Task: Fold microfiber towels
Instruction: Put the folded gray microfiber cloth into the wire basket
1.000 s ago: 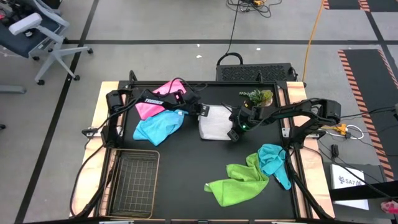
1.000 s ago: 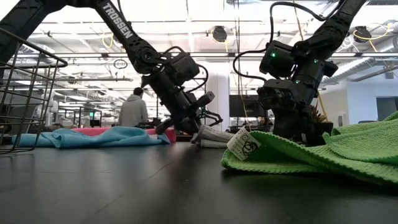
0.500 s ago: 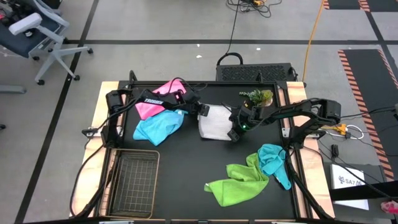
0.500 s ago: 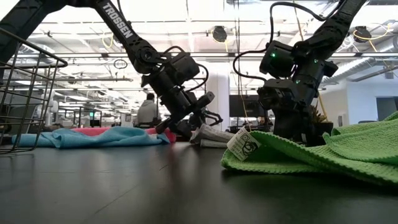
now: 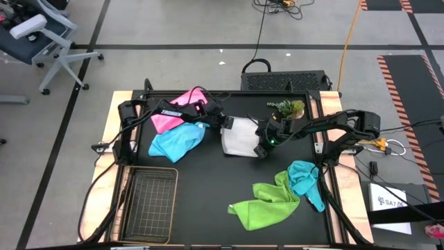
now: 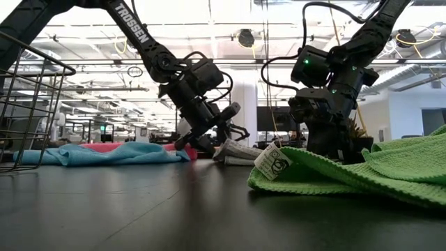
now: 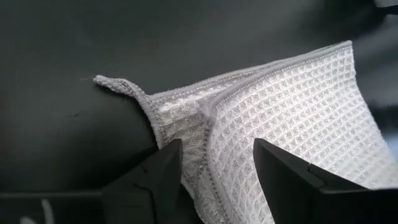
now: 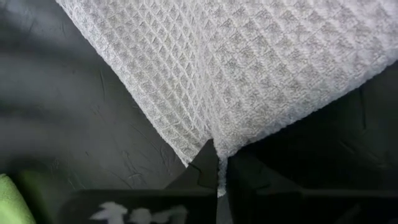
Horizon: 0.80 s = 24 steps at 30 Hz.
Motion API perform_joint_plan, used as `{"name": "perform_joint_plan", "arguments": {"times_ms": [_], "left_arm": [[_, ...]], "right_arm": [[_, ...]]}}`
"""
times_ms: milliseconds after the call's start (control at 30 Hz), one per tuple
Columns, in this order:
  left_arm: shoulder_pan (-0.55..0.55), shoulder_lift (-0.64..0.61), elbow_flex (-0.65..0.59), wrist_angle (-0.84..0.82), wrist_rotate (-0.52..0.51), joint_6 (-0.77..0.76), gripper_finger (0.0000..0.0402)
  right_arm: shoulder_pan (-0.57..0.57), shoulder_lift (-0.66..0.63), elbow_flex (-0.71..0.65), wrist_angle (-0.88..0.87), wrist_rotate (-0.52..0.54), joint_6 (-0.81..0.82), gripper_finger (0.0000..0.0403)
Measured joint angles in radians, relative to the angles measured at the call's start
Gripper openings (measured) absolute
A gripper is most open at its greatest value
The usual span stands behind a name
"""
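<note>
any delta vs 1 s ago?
On the table, only the left claw visibly moved. It has opened and now straddles a hemmed corner of the grey-white towel, fingers apart; the right claw stays shut on that towel's opposite edge. Pink, blue, green and teal towels lie as before. A person in the room behind passed out of the low view.

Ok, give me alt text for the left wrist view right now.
The left gripper straddles a hemmed edge of the grey-white towel, fingers apart, on the black table. A loose corner trails off.
</note>
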Motion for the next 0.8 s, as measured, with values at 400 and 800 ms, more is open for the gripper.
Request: {"name": "perform_joint_plan", "arguments": {"times_ms": [400, 800], "left_arm": [[0.006, -0.081, 0.000, -0.027, -0.008, 0.052, 0.0182], [-0.018, -0.222, 0.000, -0.130, -0.091, 0.118, 0.0182]], "right_arm": [[0.000, 0.000, 0.000, -0.002, 0.003, -0.015, 0.0002], [0.000, 0.000, 0.001, -0.006, 0.005, -0.025, 0.0002]]}}
